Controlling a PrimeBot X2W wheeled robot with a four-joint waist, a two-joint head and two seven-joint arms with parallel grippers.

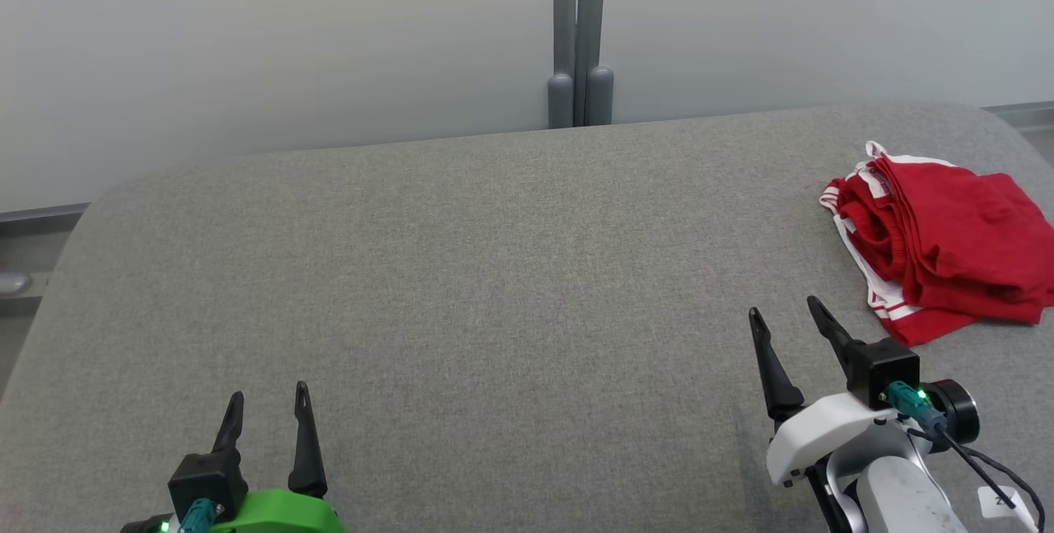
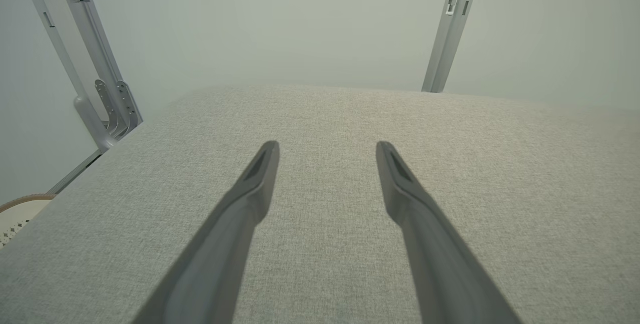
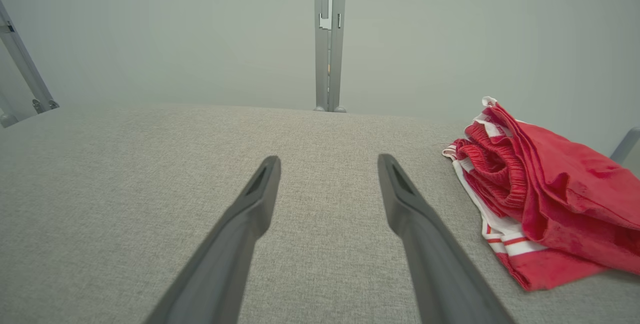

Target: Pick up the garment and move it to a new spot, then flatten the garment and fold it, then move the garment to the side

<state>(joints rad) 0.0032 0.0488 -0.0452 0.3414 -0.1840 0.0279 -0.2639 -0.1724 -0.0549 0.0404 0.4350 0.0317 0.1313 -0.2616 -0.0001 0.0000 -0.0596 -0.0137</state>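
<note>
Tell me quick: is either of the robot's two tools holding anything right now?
Left tool: open, holding nothing.
Right tool: open, holding nothing; the garment lies apart from it, to its right.

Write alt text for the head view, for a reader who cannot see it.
A red garment with red-and-white striped trim lies folded at the far right of a grey fabric surface. The right gripper, open, sits just short of it at lower right; the left gripper, also open, is at lower left.
</note>
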